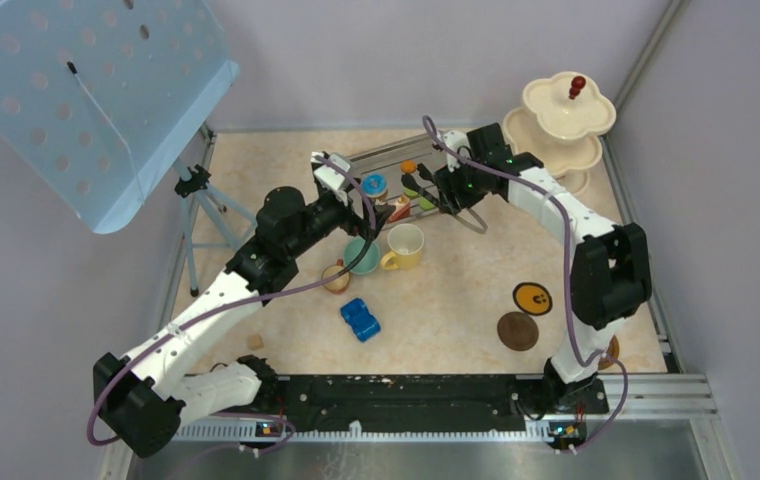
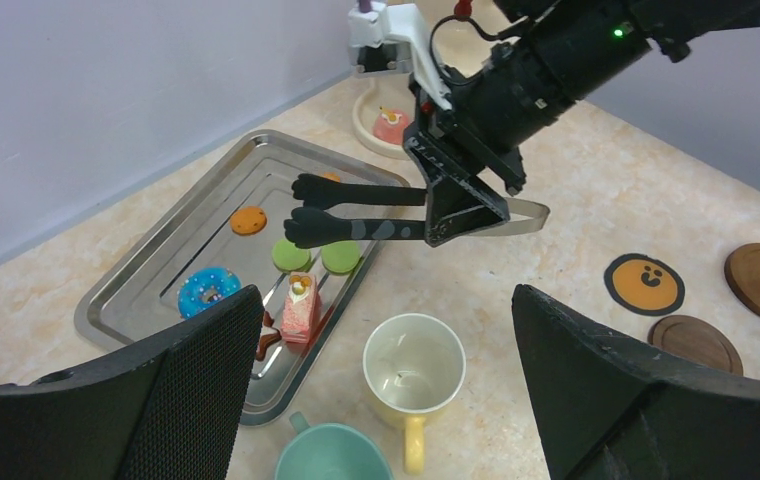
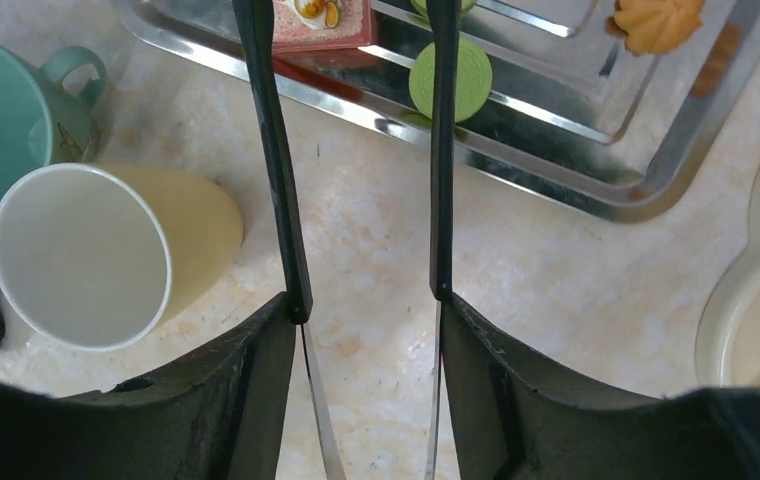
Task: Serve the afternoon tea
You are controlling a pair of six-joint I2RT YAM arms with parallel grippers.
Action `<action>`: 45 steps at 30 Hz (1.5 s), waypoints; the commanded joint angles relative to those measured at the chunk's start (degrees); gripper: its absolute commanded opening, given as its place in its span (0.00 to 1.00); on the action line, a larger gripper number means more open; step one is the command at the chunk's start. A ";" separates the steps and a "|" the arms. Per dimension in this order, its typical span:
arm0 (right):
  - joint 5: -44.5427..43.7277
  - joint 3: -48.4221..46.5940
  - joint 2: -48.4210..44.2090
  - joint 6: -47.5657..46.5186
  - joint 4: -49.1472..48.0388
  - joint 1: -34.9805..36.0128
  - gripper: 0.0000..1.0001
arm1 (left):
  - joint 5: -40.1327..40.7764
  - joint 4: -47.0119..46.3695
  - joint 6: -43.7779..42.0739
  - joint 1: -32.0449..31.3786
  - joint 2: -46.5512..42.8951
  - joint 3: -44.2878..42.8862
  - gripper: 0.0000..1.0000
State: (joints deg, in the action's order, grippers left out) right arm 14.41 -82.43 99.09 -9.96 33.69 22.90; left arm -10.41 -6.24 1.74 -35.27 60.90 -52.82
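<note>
My right gripper (image 1: 444,190) (image 3: 368,305) is shut on black tongs (image 3: 274,150), whose tips hover over a steel tray (image 2: 146,270) just above two green macarons (image 2: 291,254). The tray also holds a blue donut (image 2: 208,290), an orange cookie (image 2: 249,220) and a pink cake slice (image 2: 300,308). My left gripper (image 1: 361,218) (image 2: 384,300) is open and empty above the yellow-and-cream mug (image 2: 413,360) and the teal cup (image 2: 334,455). The small brown cup (image 1: 336,277) stands beside them. The cream stand (image 1: 561,120) at the back right holds a small pink cake (image 2: 388,125). Coasters (image 1: 517,331) lie at the right.
A blue toy car (image 1: 360,319) sits in front of the cups. An orange-faced coaster (image 1: 533,298) lies next to the brown ones. A tripod (image 1: 201,200) with a blue perforated panel (image 1: 96,90) stands at the left. Walls close the back and right.
</note>
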 commanded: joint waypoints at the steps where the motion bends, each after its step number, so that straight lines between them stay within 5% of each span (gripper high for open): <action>1: 3.95 -8.59 5.22 -7.97 6.15 1.31 0.52 | 0.40 -2.14 -0.33 -0.14 -1.70 -0.51 0.99; 15: -2.47 -20.85 16.28 -11.83 14.26 5.22 0.54 | 6.96 -3.20 -1.12 -0.07 -6.24 0.90 0.99; 45: -7.08 -20.40 20.44 -14.89 15.54 8.41 0.60 | 6.80 -3.54 -0.81 0.07 -6.06 1.13 0.99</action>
State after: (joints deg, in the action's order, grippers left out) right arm 7.49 -103.15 120.88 -23.24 49.28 30.17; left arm -3.38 -6.92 1.28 -35.29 55.13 -51.94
